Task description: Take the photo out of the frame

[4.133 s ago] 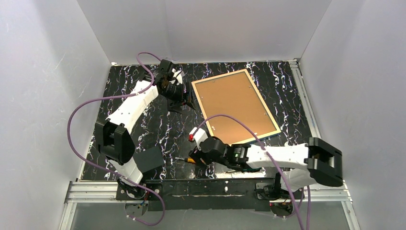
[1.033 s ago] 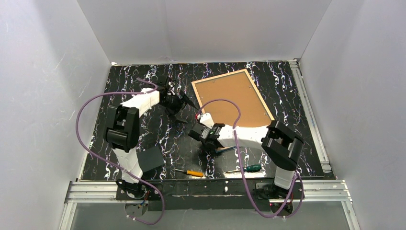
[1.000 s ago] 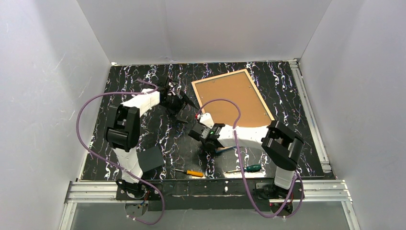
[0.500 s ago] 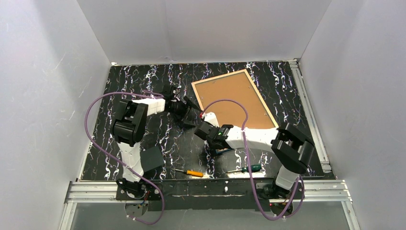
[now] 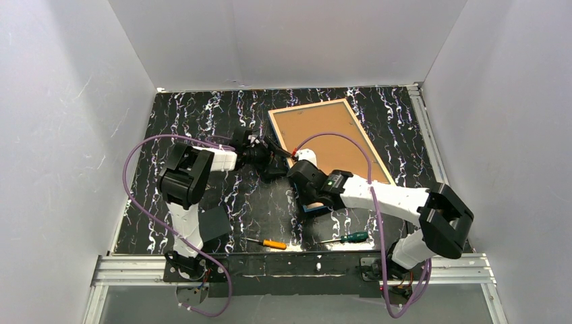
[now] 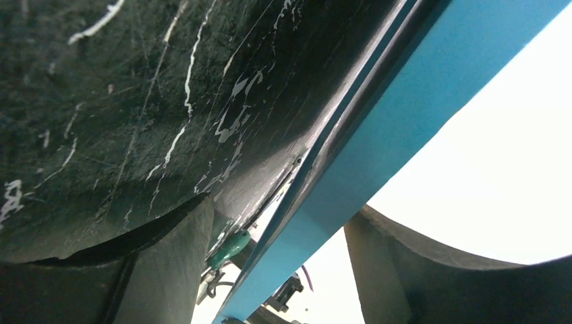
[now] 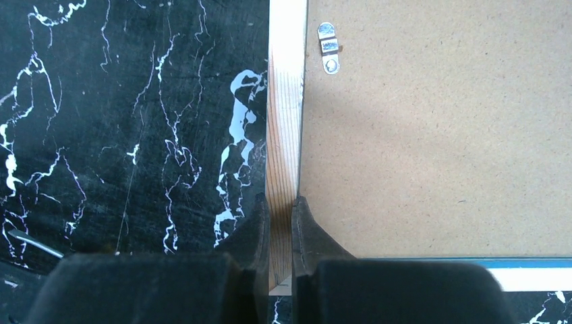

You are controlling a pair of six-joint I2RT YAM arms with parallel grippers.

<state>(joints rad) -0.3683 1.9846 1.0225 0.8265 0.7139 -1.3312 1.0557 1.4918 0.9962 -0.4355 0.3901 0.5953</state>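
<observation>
The frame [image 5: 372, 143] lies face down and askew on the black marbled table, its brown backing board [image 5: 324, 138] showing. The photo is hidden beneath that board. My right gripper [image 5: 301, 183] is shut on the frame's light wooden left rail [image 7: 283, 101] close to its near corner; both fingers press the rail at my right gripper [image 7: 282, 206]. My left gripper [image 5: 275, 154] is at the same rail, farther back. In the left wrist view the frame's blue edge [image 6: 378, 155] runs between the spread fingers of my left gripper [image 6: 280, 212], seen from below, with a gap on the left side only.
An orange-handled screwdriver [image 5: 274, 244] and a green-handled screwdriver [image 5: 355, 237] lie near the table's front edge. A metal clip [image 7: 328, 46] sits on the backing board [image 7: 432, 135] by the rail. White walls enclose the table on three sides.
My right gripper has moved onto the frame's near left corner and shut on the rail. My left gripper has slid right until the frame's edge sits between its fingers.
</observation>
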